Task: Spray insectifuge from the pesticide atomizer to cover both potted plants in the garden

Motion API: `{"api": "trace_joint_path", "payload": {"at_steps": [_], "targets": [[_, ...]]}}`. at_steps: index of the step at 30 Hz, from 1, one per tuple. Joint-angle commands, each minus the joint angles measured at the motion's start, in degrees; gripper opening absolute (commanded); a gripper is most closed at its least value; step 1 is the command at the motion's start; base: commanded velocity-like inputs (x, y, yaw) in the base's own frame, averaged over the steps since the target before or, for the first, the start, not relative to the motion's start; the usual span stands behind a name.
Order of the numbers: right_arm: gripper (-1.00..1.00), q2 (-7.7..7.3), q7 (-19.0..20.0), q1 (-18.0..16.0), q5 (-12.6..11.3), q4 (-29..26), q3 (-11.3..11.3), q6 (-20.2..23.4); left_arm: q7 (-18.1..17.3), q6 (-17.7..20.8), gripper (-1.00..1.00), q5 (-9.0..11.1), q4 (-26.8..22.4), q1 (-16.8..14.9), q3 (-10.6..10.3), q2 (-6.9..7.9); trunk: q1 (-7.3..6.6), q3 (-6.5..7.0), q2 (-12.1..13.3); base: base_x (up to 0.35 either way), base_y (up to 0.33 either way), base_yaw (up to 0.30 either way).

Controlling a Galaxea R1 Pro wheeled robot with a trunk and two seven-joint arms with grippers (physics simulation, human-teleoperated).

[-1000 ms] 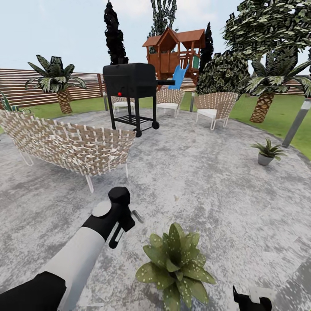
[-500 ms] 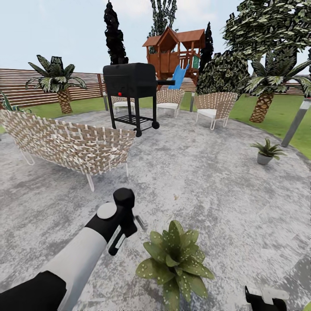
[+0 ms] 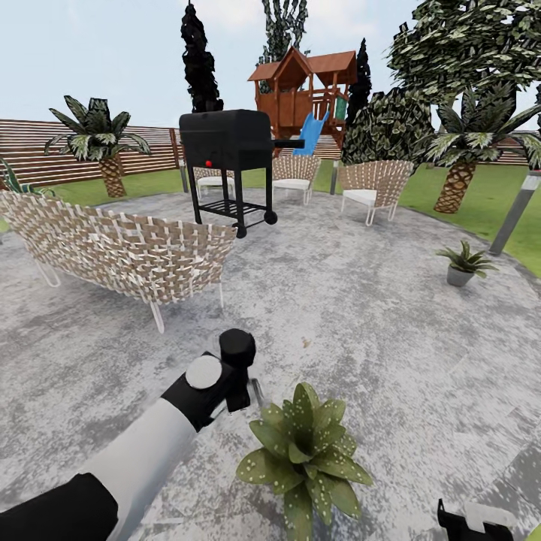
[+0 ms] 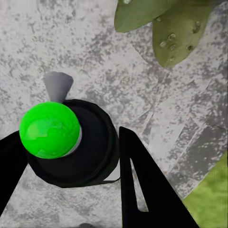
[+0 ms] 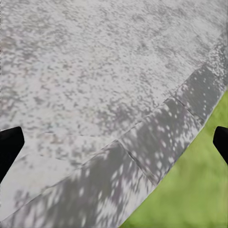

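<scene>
A: Left gripper (image 4: 71, 156) out over the grey stone patio (image 3: 391, 338), fingers (image 4: 142, 190) clamped round the pesticide atomizer (image 4: 71, 142), green cap and grey nozzle up front.

B: Just beside the near potted plant (image 3: 304, 454), speckled leaves (image 4: 166, 23) right ahead of the nozzle. Second potted plant (image 3: 463, 264) well apart, near the patio's far right edge.

A: Right gripper (image 5: 114, 142) low over the patio rim and lawn (image 5: 190, 190), fingers spread wide, holding nothing.

B: Beyond: wicker sofa (image 3: 120, 252), black grill (image 3: 229, 161).
</scene>
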Motion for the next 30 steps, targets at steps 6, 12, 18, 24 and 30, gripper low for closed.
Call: {"api": "trace_joint_path", "payload": {"at_steps": [6,12,18,24,30], "targets": [[1.0,0.6,-0.1,0.0,-0.3,0.0,0.6,-0.1,-0.6,0.2,-1.0,0.0,-1.6,0.3,-0.2,6.24,-0.01,-0.05,0.0,0.0,0.0,0.0],[1.0,3.59,0.1,0.0,-0.2,0.0,0.7,-0.1,-0.6,0.5,-1.0,0.1,-1.8,0.3,-0.4,5.88,-0.01,-0.05,0.0,0.0,-0.01,0.131],[1.0,3.78,-0.1,0.0,-0.1,0.0,0.6,0.0,-0.6,0.6,-1.0,0.2,-1.7,0.3,-0.3,5.49,-0.01,-0.05,0.0,-0.033,-0.238,0.037],[1.0,3.83,-0.2,0.0,-0.1,0.0,0.7,-0.1,-0.6,0.7,-1.0,-0.3,-1.7,0.4,-0.3,5.45,-0.01,-0.05,0.0,-0.215,-0.211,0.001],[1.0,3.84,-0.2,0.0,0.0,0.0,0.7,0.0,-0.6,0.7,-1.0,-0.4,-1.6,0.4,-0.3,5.58,-0.01,-0.05,0.0,-0.275,-0.024,0.0]]}}
